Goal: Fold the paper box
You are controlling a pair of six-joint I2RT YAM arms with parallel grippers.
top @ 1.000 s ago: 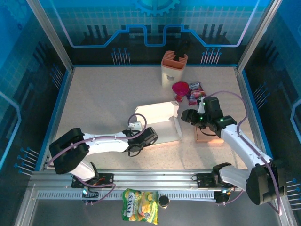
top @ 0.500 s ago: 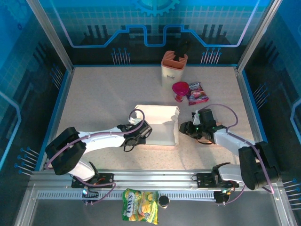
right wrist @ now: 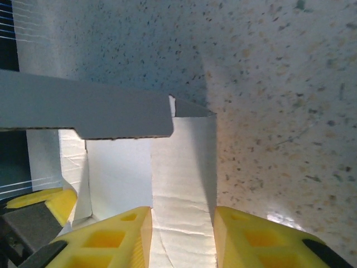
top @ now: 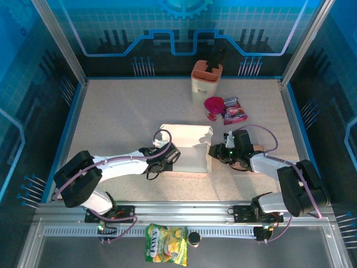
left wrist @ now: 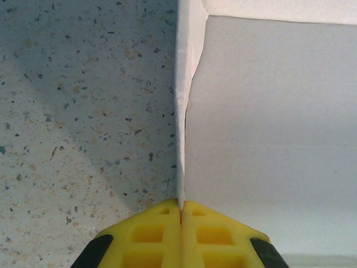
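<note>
Right gripper [top: 216,151] now down at paper box [top: 189,146] right wall, narrowed astride it, grip unclear; left gripper [left wrist: 180,207] pinches left wall: sides forming.

A speckled beige counter [top: 122,111] is bordered by a blue rim [top: 66,139]. Translucent blue walls [top: 111,28], printed with a grid and circuit lines, rise behind and at both sides, held by slanting aluminium posts [top: 58,42]. A slotted aluminium rail [top: 184,215] runs along the near edge. The light is even and the shadows are soft.
</note>
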